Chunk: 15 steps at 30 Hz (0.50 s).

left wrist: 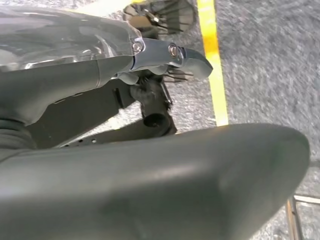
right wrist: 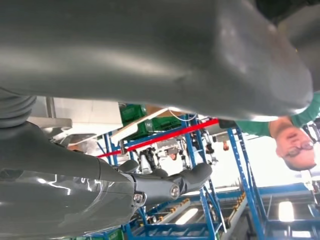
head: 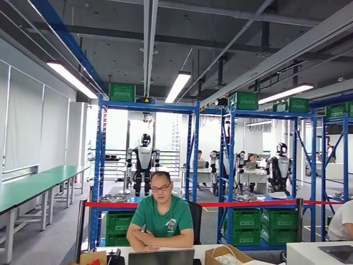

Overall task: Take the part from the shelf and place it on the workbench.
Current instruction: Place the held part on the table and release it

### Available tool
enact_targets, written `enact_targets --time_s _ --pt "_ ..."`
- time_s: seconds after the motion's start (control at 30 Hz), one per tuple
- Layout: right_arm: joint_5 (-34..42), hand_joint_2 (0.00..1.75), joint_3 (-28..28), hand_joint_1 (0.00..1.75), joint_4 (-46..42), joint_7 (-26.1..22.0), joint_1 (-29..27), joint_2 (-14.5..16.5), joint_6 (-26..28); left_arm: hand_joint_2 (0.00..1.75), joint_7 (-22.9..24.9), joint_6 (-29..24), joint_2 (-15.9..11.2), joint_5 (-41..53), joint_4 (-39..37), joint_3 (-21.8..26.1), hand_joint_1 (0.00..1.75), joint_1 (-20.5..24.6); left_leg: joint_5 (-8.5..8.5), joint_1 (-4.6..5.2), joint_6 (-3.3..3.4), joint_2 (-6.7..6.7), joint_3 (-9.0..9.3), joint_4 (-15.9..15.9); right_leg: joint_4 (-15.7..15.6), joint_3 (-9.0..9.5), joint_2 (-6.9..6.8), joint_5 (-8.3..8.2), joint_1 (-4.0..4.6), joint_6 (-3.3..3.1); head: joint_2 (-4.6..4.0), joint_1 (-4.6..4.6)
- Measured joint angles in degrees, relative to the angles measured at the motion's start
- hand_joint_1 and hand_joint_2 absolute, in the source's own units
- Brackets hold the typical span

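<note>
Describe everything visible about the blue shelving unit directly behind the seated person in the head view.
The blue shelving unit is a tall metal rack of perforated uprights and horizontal beams, standing upright on the floor. A green crate sits on its top level, round metal parts lie on a middle shelf, and more green crates fill the bottom. A red barrier tape runs across its front.

Blue shelf (head: pixel 145 107) frames carry green crates (head: pixel 246 220); a red barrier tape (head: pixel 233 203) crosses them; the floor line (left wrist: pixel 213 60) looks yellow; the left bench (head: pixel 37 185) is green.

blue shelf (head: pixel 146 106) ahead; round metal part (head: pixel 113 197) on it
</note>
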State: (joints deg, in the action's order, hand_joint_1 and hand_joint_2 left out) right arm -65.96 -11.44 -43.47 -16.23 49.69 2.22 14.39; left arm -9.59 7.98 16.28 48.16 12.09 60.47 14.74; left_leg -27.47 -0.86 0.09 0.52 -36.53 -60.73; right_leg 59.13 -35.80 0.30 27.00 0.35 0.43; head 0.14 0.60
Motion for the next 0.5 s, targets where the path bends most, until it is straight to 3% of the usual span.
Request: enact_targets --time_s 0.07,0.13,0.23,0.27,0.3,0.33,0.43,0.5 --pt "0.2 0.0 -0.1 0.0 -0.8 0.0 -0.3 0.0 0.0 0.0 0.4 -0.3 0.0 0.1 0.0 0.1 0.0 -0.1 0.12 0.02 0.55 0.04 0.01 0.2 0.1 -0.07 -0.01 0.15 -0.17 0.38 0.0 -0.01" --pt "0.3 0.0 -0.3 0.0 -1.6 0.0 -0.6 -0.1 0.0 0.0 0.5 -0.5 -0.1 0.3 0.0 0.1 0.0 -0.1 0.26 -0.12 1.11 0.04 0.09 0.4 2.4 -0.97 -0.06 1.89 -0.34 0.85 -0.01 -0.02" --pt "0.4 0.0 -0.6 0.0 -2.6 0.0 -1.3 -0.2 -0.1 0.0 0.8 -0.6 -0.1 0.7 0.0 0.1 0.0 -0.2 0.25 -0.12 1.5 0.02 0.13 0.4 12.5 -5.39 -0.09 6.65 -0.49 1.34 -0.01 -0.01" --pt "0.5 0.0 -0.7 0.0 -2.8 0.0 -1.6 -0.3 -0.1 0.0 0.9 -0.7 -0.2 0.9 0.0 0.1 0.0 -0.2 0.23 -0.1 1.53 0.03 0.14 0.4 14.8 -6.48 -0.09 7.23 -0.5 1.38 -0.01 -0.01" --pt "0.6 0.0 -0.9 0.0 -3.1 -0.1 -2.0 -0.3 -0.2 0.0 1.0 -0.7 -0.2 1.1 0.0 0.1 0.0 -0.3 0.21 -0.08 1.56 0.05 0.15 0.4 15.3 -6.71 -0.08 6.82 -0.49 1.38 -0.01 -0.01" --pt "0.6 0.0 -1.0 0.0 -3.4 -0.1 -2.2 -0.4 -0.3 0.0 1.1 -0.7 -0.3 1.3 0.0 0.1 0.0 -0.3 0.2 -0.04 1.57 0.08 0.2 0.4 13.5 -5.9 -0.08 5.42 -0.49 1.29 -0.01 -0.01" --pt "0.9 0.0 -1.4 0.0 -4.4 -0.1 -2.1 -0.4 -0.3 0.0 1.3 -0.4 -0.3 1.6 0.0 0.1 0.0 -0.2 0.16 0.07 1.43 0.13 0.34 0.4 3.0 -1.03 0.0 0.37 -0.21 0.71 0.0 -0.01" --pt "1.0 0.0 -1.6 0.0 -4.7 -0.1 -2.0 -0.4 -0.3 0.0 1.5 -0.2 -0.3 1.7 0.0 0.1 0.0 -0.3 0.24 0.05 1.12 0.12 0.23 0.6 0.4 0.12 0.07 -0.16 0.19 0.3 0.02 -0.01"
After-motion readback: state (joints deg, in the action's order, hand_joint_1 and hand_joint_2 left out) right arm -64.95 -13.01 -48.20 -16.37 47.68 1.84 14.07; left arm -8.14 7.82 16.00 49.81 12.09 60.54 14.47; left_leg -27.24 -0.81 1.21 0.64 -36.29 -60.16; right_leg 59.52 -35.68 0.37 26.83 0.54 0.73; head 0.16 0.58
